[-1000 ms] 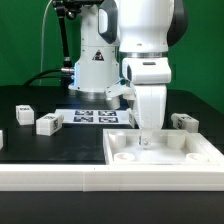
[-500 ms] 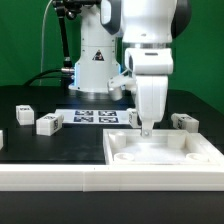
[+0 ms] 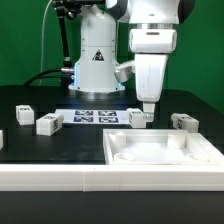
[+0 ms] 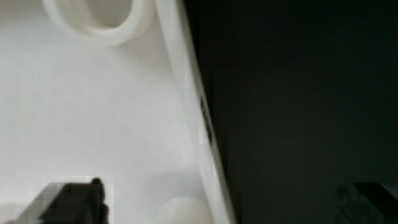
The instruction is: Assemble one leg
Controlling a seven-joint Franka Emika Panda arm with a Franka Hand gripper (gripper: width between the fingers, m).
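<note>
Gripper (image 3: 147, 105) hangs spread and empty above the white panel's (image 3: 165, 150) far edge.

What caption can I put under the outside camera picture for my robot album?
Open, empty gripper hangs above the white panel's far edge, with a small leg on the table close by.

A green backdrop (image 3: 25, 40) (evenly lit) stands behind the black table (image 3: 60, 150).

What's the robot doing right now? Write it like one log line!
fingers: open, empty | position: above panel edge | leg: on table, not held
</note>
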